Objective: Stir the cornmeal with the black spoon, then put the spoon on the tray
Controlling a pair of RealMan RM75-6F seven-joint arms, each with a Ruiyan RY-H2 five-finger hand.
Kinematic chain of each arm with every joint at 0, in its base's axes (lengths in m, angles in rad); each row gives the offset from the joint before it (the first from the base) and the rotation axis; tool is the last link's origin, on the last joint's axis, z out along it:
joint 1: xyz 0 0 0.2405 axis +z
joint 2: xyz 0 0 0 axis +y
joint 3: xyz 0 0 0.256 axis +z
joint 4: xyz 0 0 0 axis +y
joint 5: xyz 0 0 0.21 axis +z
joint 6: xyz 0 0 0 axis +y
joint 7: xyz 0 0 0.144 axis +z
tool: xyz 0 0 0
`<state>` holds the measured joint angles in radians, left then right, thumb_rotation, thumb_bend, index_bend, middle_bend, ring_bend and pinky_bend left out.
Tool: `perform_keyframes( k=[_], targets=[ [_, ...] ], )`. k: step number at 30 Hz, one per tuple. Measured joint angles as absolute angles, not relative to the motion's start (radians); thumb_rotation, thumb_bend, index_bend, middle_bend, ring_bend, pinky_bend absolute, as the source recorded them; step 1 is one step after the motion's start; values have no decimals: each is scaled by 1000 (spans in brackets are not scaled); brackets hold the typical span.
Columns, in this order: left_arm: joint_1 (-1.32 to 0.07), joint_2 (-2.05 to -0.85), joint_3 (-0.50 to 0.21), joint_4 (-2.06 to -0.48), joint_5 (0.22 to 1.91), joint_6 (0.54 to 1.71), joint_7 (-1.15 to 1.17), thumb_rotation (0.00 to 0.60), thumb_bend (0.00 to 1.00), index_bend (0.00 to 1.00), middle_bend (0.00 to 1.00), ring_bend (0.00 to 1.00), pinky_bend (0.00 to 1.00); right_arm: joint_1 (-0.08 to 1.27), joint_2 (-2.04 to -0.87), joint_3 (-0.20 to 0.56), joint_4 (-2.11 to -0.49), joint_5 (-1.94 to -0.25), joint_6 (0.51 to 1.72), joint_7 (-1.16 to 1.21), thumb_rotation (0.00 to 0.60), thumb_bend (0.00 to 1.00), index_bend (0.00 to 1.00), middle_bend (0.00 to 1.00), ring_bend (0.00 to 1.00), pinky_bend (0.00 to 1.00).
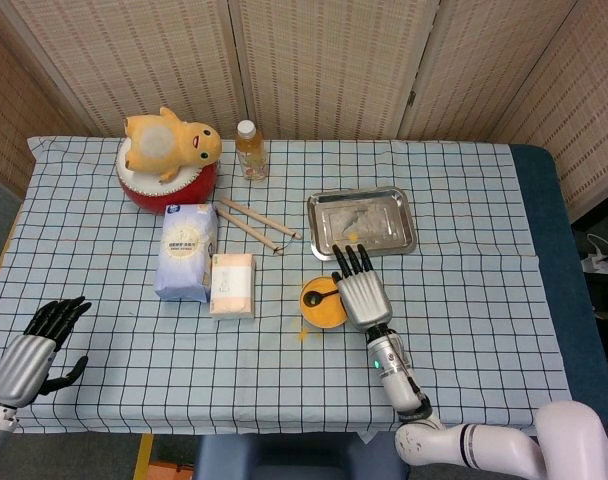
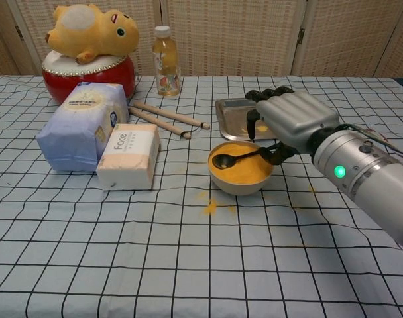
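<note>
A bowl (image 2: pixel 240 184) (image 1: pixel 316 319) of yellow cornmeal (image 2: pixel 244 169) stands near the table's middle. The black spoon (image 2: pixel 236 158) (image 1: pixel 322 297) lies with its bowl end over the cornmeal's left side. My right hand (image 2: pixel 291 122) (image 1: pixel 361 291) holds the spoon's handle at the bowl's right rim, fingers curled over it. The metal tray (image 1: pixel 387 238) (image 2: pixel 229 116) sits just behind the bowl, with a few yellow specks in it. My left hand (image 1: pixel 34 347) hovers off the table's near left corner, fingers apart and holding nothing.
Spilled cornmeal (image 2: pixel 211 206) dots the cloth in front of the bowl. A tissue pack (image 2: pixel 130 155), a blue bag (image 2: pixel 82 124), two wooden sticks (image 2: pixel 168 116), a bottle (image 2: pixel 165 61) and a red drum with a plush toy (image 2: pixel 89 46) stand to the left and behind.
</note>
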<state>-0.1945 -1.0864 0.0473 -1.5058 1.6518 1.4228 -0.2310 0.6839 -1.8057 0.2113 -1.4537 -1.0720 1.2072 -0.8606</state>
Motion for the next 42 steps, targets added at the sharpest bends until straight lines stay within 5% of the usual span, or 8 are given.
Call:
perform_keyframes(
  k=[17,42],
  targets=[
    [-201,-1096,43,-1509,1634,1403,-199,600,417,0,0,0,58,725,-1698,255,-1458,-917,1078,-832,600,373,442,0,0,0],
    [-200,-1104,36,-1501,1623,1406,-195,600,417,0,0,0,59,772,-1703,217,-1455,-841,1091,-846,600,373,526,0,0,0]
  ],
)
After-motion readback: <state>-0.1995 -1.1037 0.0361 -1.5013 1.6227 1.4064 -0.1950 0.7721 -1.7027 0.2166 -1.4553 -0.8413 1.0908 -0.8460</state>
